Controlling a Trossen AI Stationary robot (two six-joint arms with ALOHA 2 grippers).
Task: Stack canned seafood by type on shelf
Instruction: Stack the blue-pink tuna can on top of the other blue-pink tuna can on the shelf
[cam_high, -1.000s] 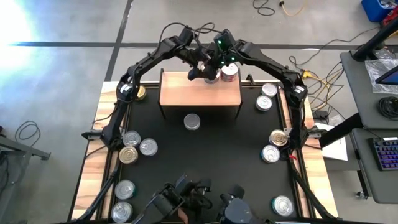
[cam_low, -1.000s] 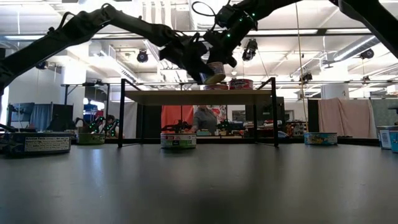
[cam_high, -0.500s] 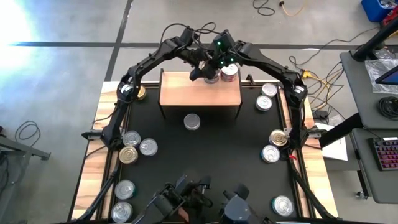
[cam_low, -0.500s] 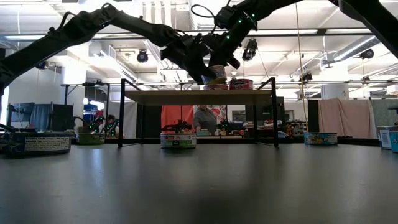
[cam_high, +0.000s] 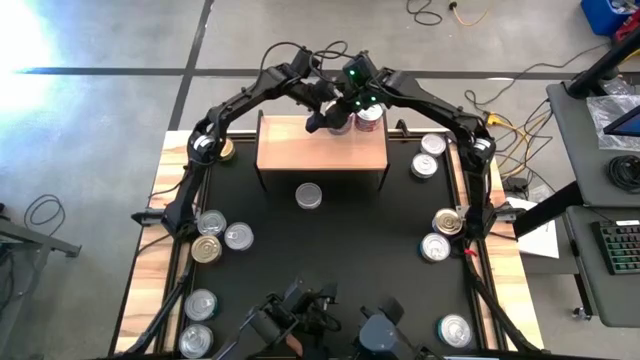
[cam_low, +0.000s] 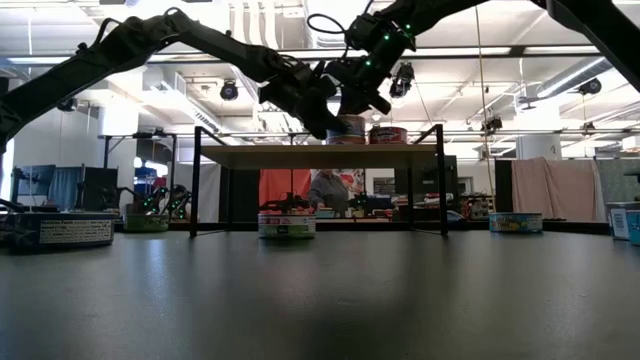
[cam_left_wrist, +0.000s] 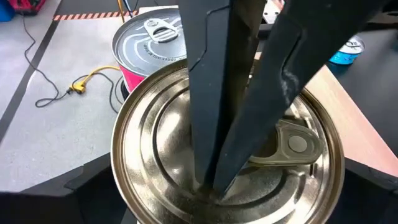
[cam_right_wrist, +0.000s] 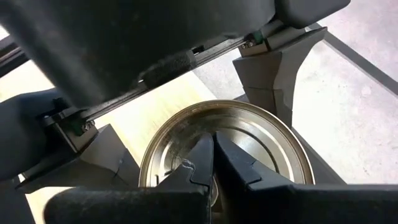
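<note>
Two pincers crowd one tin at the back right part of the shelf (cam_high: 300, 148), and it's a tight huddle. The left pincer (cam_high: 338, 122) straddles a gold-lidded can (cam_left_wrist: 227, 158), its fingers (cam_left_wrist: 74, 186) spread wide on either side of the rim. The right pincer (cam_right_wrist: 213, 158) is pinched fully closed, its tips pressing down on the middle of that same lid, near the pull tab (cam_left_wrist: 292, 142). From table height the can looks level on or just above another can on the board, though contact can't be confirmed.

Handling, as I judge it: a small flat tin like this is stiff and fairly dense for its size, with no give in the walls. The lid is smooth and slick, so closed tips on top can steady it but never lift it. The place to take hold is across the side wall, fingers on opposite points of the rim, which is where the left pincer sits now.

Just beside it on the board stands a silver-lidded can with a pink side (cam_left_wrist: 152, 43), so there's little room to swing. Another tin (cam_high: 309, 195) sits on the black mat (cam_high: 330, 260) in front of the shelf, and more cans (cam_high: 212, 232) wait in clusters at both sides of the bench (cam_high: 145, 290).

Risk as I see it: opening wider could nudge the neighbour.
</note>
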